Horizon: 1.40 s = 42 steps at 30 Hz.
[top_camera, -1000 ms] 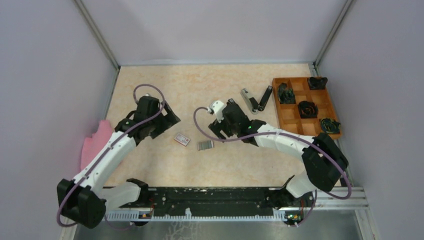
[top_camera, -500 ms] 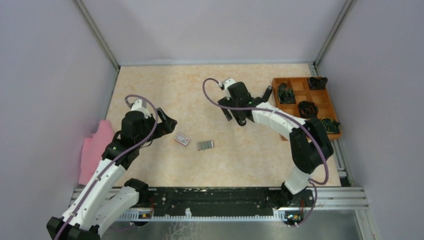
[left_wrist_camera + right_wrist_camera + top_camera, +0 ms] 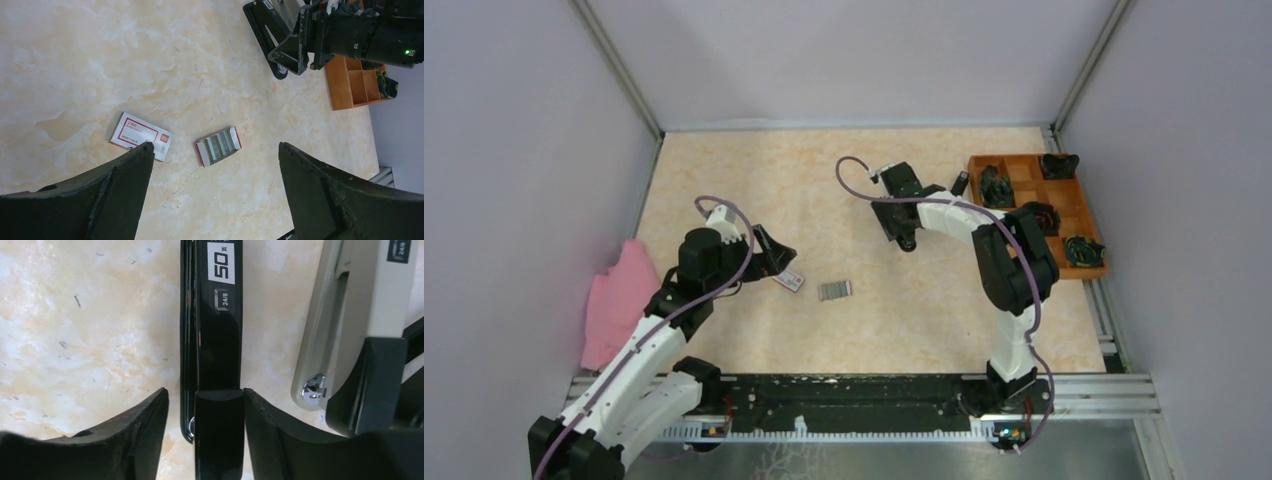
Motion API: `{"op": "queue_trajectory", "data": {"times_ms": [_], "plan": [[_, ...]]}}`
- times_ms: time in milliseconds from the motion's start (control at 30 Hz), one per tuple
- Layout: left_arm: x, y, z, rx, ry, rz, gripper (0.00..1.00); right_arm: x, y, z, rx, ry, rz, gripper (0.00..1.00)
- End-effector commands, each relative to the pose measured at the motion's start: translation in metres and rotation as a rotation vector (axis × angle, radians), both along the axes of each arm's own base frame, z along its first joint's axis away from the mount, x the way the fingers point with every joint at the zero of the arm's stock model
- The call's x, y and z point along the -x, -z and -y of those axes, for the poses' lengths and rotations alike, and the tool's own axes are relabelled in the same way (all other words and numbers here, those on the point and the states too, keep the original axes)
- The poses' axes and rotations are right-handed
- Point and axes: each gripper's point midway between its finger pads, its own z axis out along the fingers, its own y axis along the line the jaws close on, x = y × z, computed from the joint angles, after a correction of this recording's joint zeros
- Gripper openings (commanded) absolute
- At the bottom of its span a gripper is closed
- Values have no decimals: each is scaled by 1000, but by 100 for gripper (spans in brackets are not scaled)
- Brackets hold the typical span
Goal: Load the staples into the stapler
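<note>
Lower left of the overhead view, the left gripper (image 3: 216,147) hangs wide apart above the red-and-white box (image 3: 140,136) and the staples (image 3: 835,290) at centre; descending, it might nip the box instead. Upper right, the right gripper (image 3: 205,396) straddles the stapler (image 3: 218,315). It is not clamped yet, and an off-centre squeeze could skid the stapler.

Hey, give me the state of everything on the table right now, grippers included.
Left gripper: open, holding nothing.
Right gripper: open, straddling the stapler's black arm.
Stapler: closed, flat on the table.
Staples: loose on the table, not loaded.
Box: lying flat, beside the staples.
</note>
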Motion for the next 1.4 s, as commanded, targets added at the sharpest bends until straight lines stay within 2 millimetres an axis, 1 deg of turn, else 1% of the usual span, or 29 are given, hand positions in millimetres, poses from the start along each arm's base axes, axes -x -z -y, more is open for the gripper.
{"op": "queue_trajectory", "data": {"times_ms": [0,133,267,367,400,500,600,633,667,833,900,1033,1133,1367], "plan": [[-1,-1,19,72,77,6,99,-16,-21,-14,-72,11,49,50],[-1,8,27,105,104,-24,99,-15,-29,-18,-98,13,58,38],[-1,14,33,130,121,-45,99,-11,-39,-23,-149,21,66,22],[-2,16,39,147,133,-59,99,-8,-49,-29,-190,27,93,13],[-3,16,41,155,134,-63,99,-5,-55,-32,-210,27,104,9],[-3,15,48,189,148,-75,98,1,-71,-41,-288,31,142,1],[-4,14,55,227,151,-82,97,9,-88,-51,-362,38,179,0],[-5,13,58,238,155,-84,96,11,-88,-56,-379,37,182,0],[-5,12,61,249,160,-84,96,14,-105,-59,-412,32,217,0],[-10,6,75,269,177,-82,93,29,-136,-82,-533,6,268,0],[-11,3,82,267,189,-74,91,33,-150,-89,-586,5,296,0],[-13,1,97,258,220,-75,86,48,-175,-99,-703,14,319,0],[-14,-1,105,261,237,-73,81,59,-187,-104,-764,21,329,0],[-17,-11,122,274,277,-49,73,79,-201,-111,-859,22,340,0]]}}
